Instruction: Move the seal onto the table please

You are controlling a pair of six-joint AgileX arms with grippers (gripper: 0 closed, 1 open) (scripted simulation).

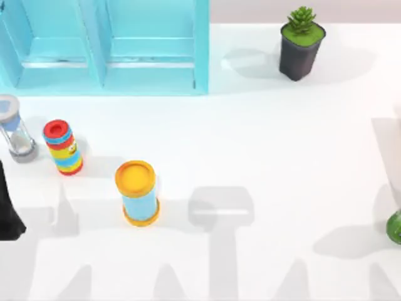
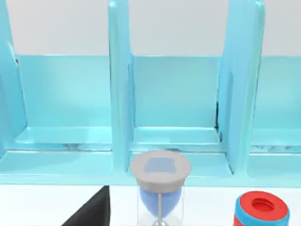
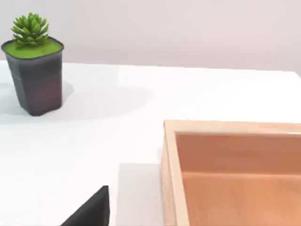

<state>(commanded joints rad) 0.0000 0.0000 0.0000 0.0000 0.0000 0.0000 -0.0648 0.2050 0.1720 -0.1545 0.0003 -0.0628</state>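
The seal is out of view. The table [image 1: 263, 157] is a broad white surface under everything. My left arm [image 1: 9, 210] is a black shape at the table's left edge, and a black part of my left gripper [image 2: 91, 213] faces the shelf unit and an hourglass. A black part of my right gripper [image 3: 91, 209] hangs low over the white table beside a wooden box.
A light-blue shelf unit [image 1: 106, 47] stands at the back left. In front of it are an hourglass [image 1: 15, 128], a red-topped striped cylinder [image 1: 62, 147] and a yellow-topped light-blue cylinder [image 1: 137, 192]. A potted plant [image 1: 301, 44] stands back right. A green object [image 1: 395, 227] and an open wooden box [image 3: 235, 174] are at the right.
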